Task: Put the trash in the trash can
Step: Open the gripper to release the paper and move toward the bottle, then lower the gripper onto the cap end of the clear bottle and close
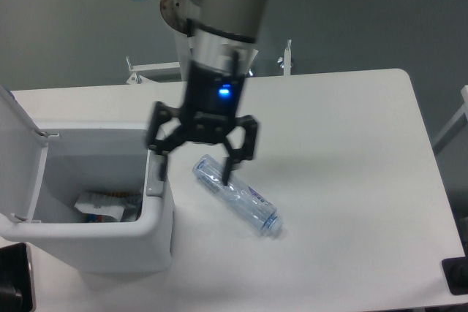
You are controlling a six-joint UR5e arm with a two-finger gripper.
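With our end effector (195, 167) spread wide and empty above the surface (344, 151), we judge the crushed plastic bottle (237, 195) lying beside the trash can (95, 246) light, springy and slick, best pinched across its mid-body.

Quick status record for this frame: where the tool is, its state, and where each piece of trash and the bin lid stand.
tool: open, empty, above the table between bin and bottle
bottle: lying on its side on the table, right of the bin, not gripped
carton: inside the trash can, on other contents
trash can: lid flipped open, at the table's left edge
task left: bottle not yet binned
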